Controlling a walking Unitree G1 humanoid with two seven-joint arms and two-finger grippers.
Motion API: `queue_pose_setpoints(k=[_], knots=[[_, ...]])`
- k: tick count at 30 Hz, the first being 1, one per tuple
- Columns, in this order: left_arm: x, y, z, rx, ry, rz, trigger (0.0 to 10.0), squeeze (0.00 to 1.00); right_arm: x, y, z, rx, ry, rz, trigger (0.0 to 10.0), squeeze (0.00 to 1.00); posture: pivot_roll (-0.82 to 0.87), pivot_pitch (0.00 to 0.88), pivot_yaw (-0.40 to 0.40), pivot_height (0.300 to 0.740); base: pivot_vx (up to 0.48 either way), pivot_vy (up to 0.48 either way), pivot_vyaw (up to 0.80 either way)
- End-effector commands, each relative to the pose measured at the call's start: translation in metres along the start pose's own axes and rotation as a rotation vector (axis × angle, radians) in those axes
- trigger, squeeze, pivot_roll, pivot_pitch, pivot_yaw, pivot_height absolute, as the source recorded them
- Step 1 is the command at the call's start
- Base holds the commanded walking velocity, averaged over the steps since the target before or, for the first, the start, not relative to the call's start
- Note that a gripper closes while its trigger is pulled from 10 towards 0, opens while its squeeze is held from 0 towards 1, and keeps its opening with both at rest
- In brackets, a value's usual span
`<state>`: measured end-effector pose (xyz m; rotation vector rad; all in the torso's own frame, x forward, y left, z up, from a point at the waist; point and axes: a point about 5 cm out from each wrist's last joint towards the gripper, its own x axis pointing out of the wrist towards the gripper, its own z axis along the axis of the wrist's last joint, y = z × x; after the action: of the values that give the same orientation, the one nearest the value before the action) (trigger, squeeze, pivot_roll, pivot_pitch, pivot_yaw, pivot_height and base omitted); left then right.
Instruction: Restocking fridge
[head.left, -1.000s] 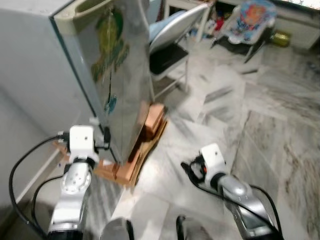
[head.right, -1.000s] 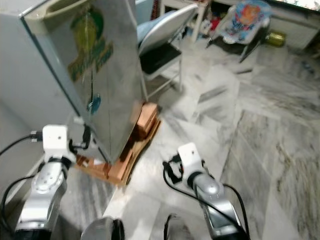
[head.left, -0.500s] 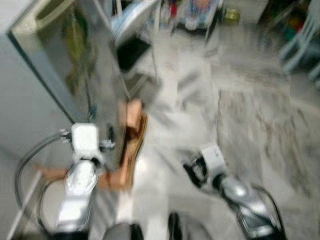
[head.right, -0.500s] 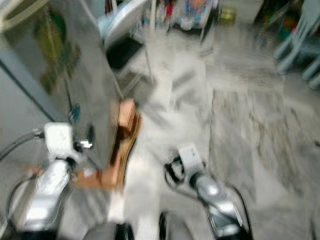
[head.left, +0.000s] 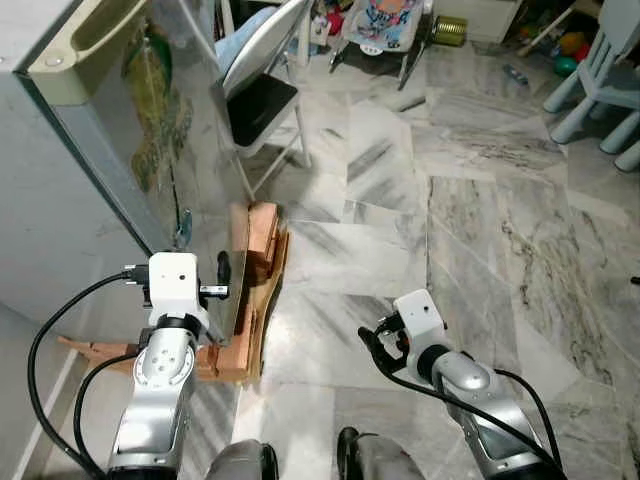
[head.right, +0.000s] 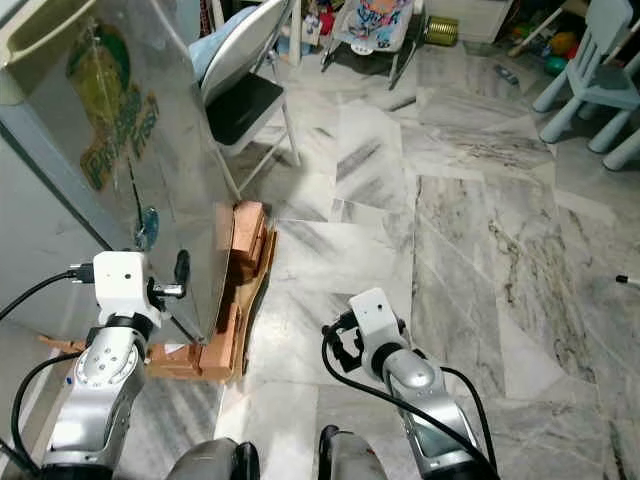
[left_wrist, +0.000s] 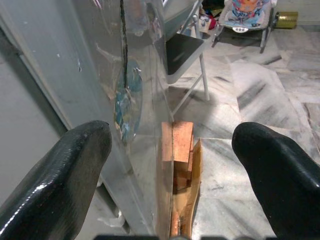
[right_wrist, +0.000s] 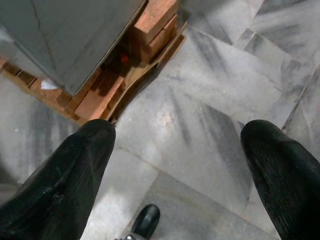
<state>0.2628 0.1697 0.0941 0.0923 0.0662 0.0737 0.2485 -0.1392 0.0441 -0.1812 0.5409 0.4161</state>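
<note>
Robot stood at the fridge corner, both grippers empty and spread wide.

The fridge (head.left: 150, 130) rose at ten o'clock, its steel door carrying a green sticker (head.right: 108, 120), the whole cabinet propped on wooden blocks (head.left: 255, 265). The left gripper (left_wrist: 175, 165) hovered just beside the door's lower edge, fingers (left_wrist: 55, 180) parted with nothing between them; the right gripper (right_wrist: 175, 175) hung at five o'clock over bare marble floor (head.left: 480, 220), likewise spread and holding nothing. A folding chair (head.left: 262, 95) waited at twelve. That door looked heavy, rigid and slick, so the flat face offered no purchase; the recessed handle (head.left: 95, 40) at the top corner seemed the sensible grip, pulled steadily since the blocks underneath might let things rock.
</note>
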Motion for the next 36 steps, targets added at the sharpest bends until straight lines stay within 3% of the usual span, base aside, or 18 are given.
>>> queue_pose_setpoints(k=[1,6,16,28,29,32,34,36], knots=[[-0.001,0.005,-0.006,0.021,0.023,0.023,10.0,0.00,-0.001,0.002,-0.008,-0.004,0.054,0.034,10.0,0.00,-0.02,0.165,-0.017,0.740,0.000,0.000,0.00],[0.015,0.020,-0.006,0.058,0.028,0.083,10.0,0.00,-0.004,0.010,-0.012,-0.034,0.081,0.106,10.0,0.00,-0.04,0.161,-0.025,0.740,0.000,0.000,0.00],[0.045,0.020,0.000,0.105,-0.008,0.104,10.0,0.00,-0.006,0.007,-0.010,-0.038,0.080,0.099,10.0,0.00,-0.05,0.164,-0.028,0.740,0.000,0.000,0.00],[0.055,0.018,-0.001,0.107,-0.007,0.098,10.0,0.00,-0.007,0.006,-0.008,-0.039,0.073,0.102,10.0,0.00,-0.05,0.168,-0.028,0.740,0.000,0.000,0.00],[0.057,0.013,0.003,0.097,-0.015,0.067,10.0,0.00,-0.007,0.007,-0.008,-0.044,0.081,0.117,10.0,0.00,-0.05,0.168,-0.030,0.740,0.000,0.000,0.00],[0.063,-0.007,0.020,0.184,-0.100,-0.052,10.0,0.00,-0.009,0.007,-0.015,-0.148,0.144,0.127,10.0,0.00,-0.04,0.167,-0.032,0.740,0.000,0.000,0.00],[0.066,-0.037,0.040,0.198,-0.173,-0.191,10.0,0.00,-0.009,0.003,-0.021,-0.162,0.176,0.123,10.0,0.00,-0.03,0.165,-0.039,0.740,0.000,0.000,0.00],[0.052,-0.116,0.087,0.234,-0.362,-0.530,10.0,0.00,-0.008,0.001,-0.021,-0.129,0.174,0.127,10.0,0.00,-0.03,0.158,-0.041,0.740,0.000,0.000,0.00]])
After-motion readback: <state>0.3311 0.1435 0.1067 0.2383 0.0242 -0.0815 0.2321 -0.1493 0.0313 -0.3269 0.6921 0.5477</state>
